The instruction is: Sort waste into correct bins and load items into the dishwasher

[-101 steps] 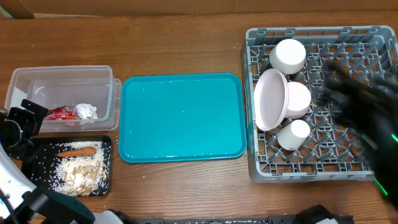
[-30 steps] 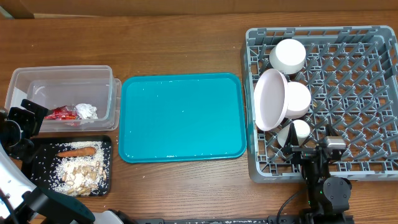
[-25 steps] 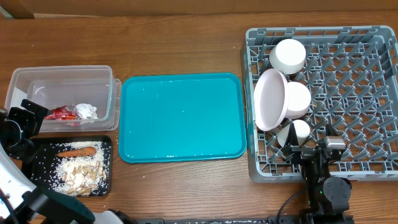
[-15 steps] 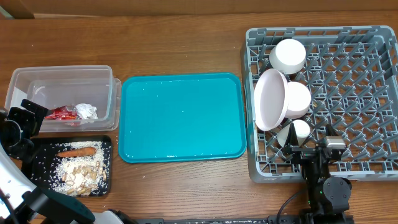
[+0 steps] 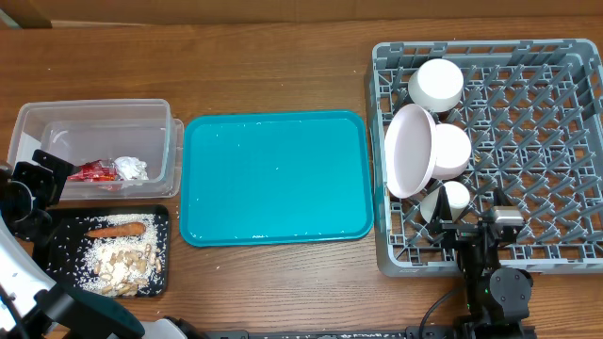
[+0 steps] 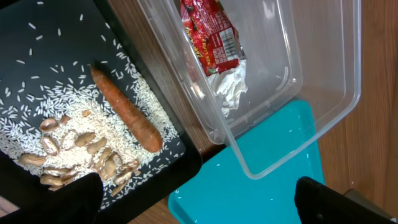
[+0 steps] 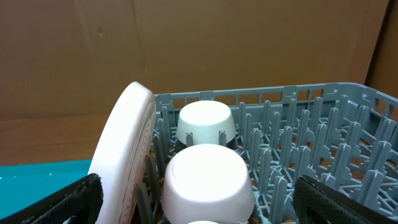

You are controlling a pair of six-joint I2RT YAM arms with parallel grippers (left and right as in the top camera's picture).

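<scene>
White dishes sit in the left part of the grey dish rack (image 5: 556, 141). The large plate (image 5: 410, 151) stands on edge. The bowl (image 5: 452, 151) lies just to its right. One cup (image 5: 435, 83) is nearer the far rim and a second cup (image 5: 454, 198) nearer the near rim.

The right gripper (image 5: 479, 231) hangs over the rack's near edge, just beside the second cup. It is level and faces across the pegs toward the dishes. Its fingers (image 7: 68, 202) are spread wide with nothing between them.

The left gripper (image 5: 33, 188) is at the table's left edge, above the meeting of the two bins and looking down on them. Its fingers (image 6: 78, 196) are also spread wide and empty.

A few seconds ago the right arm was a blur over the rack's right half. It now rests at the near edge and has not shifted over the last second. The left arm, the dishes and the waste lie as before.

The clear tub (image 5: 57, 118) holds the red wrapper (image 5: 92, 171) and the crumpled white paper side by side at its near wall. The black tray (image 5: 162, 218), just in front of the tub, holds the carrot (image 5: 121, 228), with the beige scraps (image 5: 121, 264) and scattered rice beside it. The teal tray (image 5: 273, 179) lies between the bins and the rack on the wooden table (image 5: 264, 66).
</scene>
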